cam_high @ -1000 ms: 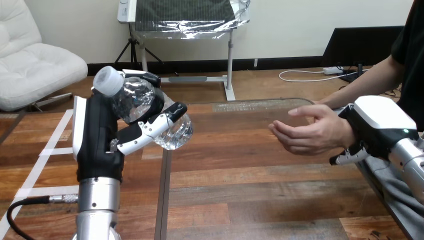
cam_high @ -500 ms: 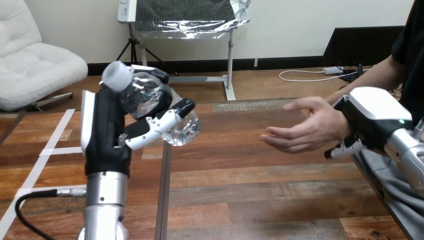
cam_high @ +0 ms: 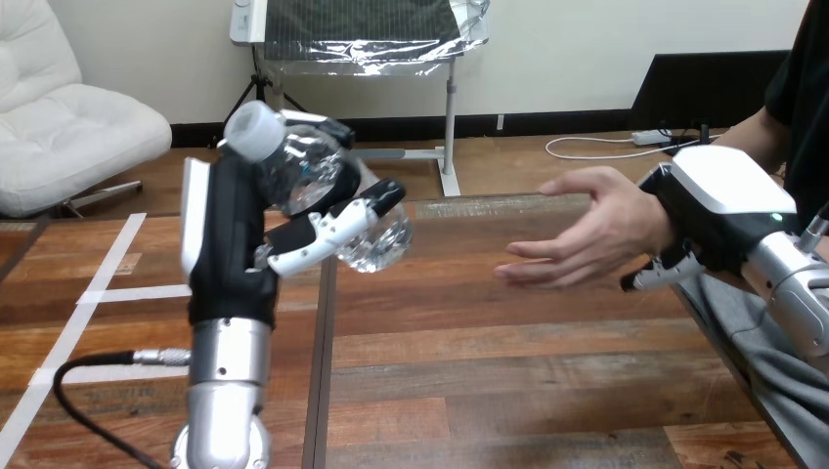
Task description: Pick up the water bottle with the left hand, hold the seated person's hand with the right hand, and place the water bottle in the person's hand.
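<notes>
Left hand (cam_high: 235, 254): I am gripping the water bottle (cam_high: 311, 181) above the desk (cam_high: 489, 371) for handover. Right hand (cam_high: 719, 210): I am clasping the person's wrist (cam_high: 659, 219), steadying the person's hand (cam_high: 587, 230) to receive it.

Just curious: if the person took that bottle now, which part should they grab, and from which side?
Probably its rounded base, from the view's right. The bottle is tilted, cap up-left; the left hand wraps its middle, leaving the base bare, facing the person's hand.

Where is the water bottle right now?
In the head view's left half, the water bottle is gripped in the robot's left hand, apart from the person's hand.
</notes>
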`<state>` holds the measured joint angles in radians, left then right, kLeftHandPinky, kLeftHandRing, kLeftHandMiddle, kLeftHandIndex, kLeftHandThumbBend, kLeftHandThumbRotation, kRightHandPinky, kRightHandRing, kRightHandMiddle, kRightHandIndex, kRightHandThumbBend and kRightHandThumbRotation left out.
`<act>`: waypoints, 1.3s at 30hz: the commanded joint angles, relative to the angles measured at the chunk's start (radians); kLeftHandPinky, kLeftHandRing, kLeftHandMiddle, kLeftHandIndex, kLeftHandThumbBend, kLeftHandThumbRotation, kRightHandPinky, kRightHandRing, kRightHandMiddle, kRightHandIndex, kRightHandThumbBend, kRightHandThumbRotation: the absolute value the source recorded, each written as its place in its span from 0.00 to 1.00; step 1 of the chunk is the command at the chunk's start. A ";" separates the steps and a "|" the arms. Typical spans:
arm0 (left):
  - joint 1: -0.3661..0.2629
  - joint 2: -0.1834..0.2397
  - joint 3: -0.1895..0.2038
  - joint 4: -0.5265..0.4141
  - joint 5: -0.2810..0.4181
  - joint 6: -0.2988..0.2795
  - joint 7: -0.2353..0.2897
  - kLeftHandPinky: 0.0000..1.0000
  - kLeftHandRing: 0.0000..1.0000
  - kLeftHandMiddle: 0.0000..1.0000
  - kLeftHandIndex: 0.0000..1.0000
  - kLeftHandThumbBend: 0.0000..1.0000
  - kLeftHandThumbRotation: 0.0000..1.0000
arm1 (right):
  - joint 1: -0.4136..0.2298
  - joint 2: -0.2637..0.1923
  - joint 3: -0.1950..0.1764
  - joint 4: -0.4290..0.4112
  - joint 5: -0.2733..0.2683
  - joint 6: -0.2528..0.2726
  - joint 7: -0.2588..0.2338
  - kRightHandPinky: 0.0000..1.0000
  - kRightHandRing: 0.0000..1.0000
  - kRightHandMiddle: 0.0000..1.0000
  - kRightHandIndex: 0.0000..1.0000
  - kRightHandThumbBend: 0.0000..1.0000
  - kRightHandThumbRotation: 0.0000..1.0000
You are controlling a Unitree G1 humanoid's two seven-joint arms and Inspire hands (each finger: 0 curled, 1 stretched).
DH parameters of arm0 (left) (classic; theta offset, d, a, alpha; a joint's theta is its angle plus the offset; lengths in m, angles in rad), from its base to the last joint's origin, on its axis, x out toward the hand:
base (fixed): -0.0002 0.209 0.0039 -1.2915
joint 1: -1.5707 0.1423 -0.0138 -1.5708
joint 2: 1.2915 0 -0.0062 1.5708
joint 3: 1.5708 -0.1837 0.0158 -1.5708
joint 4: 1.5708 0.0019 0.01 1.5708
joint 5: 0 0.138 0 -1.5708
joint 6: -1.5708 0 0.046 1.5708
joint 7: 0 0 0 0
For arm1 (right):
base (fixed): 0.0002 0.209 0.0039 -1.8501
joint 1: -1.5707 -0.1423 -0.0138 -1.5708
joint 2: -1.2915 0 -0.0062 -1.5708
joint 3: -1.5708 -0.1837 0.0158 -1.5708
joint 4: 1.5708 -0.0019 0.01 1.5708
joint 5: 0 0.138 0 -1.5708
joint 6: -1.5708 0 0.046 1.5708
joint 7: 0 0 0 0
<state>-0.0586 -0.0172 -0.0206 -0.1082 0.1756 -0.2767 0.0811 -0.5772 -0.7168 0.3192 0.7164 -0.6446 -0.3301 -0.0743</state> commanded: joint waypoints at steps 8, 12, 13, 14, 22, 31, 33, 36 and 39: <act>-0.143 -0.022 -0.057 0.004 0.051 0.027 0.006 0.40 0.40 0.42 0.47 0.64 0.00 | -0.011 -0.015 -0.054 -0.181 0.018 0.003 0.033 0.11 0.17 0.23 0.26 0.78 0.00; -0.172 -0.041 -0.081 0.019 0.067 0.043 0.017 0.40 0.39 0.41 0.47 0.65 0.00 | -0.003 -0.017 -0.059 -0.232 0.012 0.011 0.052 0.11 0.17 0.24 0.26 0.79 0.00; -0.175 -0.043 -0.084 0.021 0.069 0.046 0.019 0.40 0.39 0.41 0.47 0.64 0.00 | -0.002 -0.016 -0.061 -0.239 0.011 0.013 0.056 0.11 0.17 0.24 0.26 0.79 0.00; -0.181 -0.050 -0.091 0.024 0.071 0.051 0.020 0.40 0.39 0.41 0.47 0.64 0.00 | 0.000 -0.016 -0.062 -0.251 0.009 0.017 0.060 0.11 0.17 0.24 0.26 0.79 0.00; -0.214 -0.082 -0.129 0.045 0.067 0.075 0.022 0.40 0.39 0.41 0.47 0.63 0.00 | 0.011 -0.011 -0.071 -0.318 0.004 0.042 0.087 0.11 0.17 0.24 0.27 0.82 0.00; -0.249 -0.109 -0.177 0.099 0.058 0.070 0.036 0.40 0.39 0.41 0.47 0.62 0.00 | 0.015 -0.003 -0.077 -0.356 0.017 0.031 0.094 0.11 0.16 0.22 0.26 0.83 0.00; -0.256 -0.116 -0.191 0.109 0.057 0.072 0.038 0.40 0.39 0.41 0.47 0.62 0.00 | 0.017 -0.002 -0.079 -0.371 0.020 0.042 0.106 0.11 0.16 0.22 0.26 0.83 0.00; -0.263 -0.124 -0.207 0.125 0.049 0.069 0.040 0.39 0.39 0.42 0.48 0.61 0.00 | 0.019 0.001 -0.081 -0.385 0.022 0.052 0.119 0.10 0.16 0.22 0.25 0.82 0.00; -0.271 -0.133 -0.223 0.141 0.045 0.067 0.045 0.39 0.39 0.42 0.48 0.61 0.00 | 0.019 0.001 -0.080 -0.394 0.019 0.057 0.124 0.10 0.16 0.22 0.25 0.82 0.00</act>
<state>-0.2489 -0.0561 -0.2202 0.0112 0.2340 -0.2005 0.1068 -0.5203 -0.7111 0.2827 0.3850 -0.6304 -0.2860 0.0461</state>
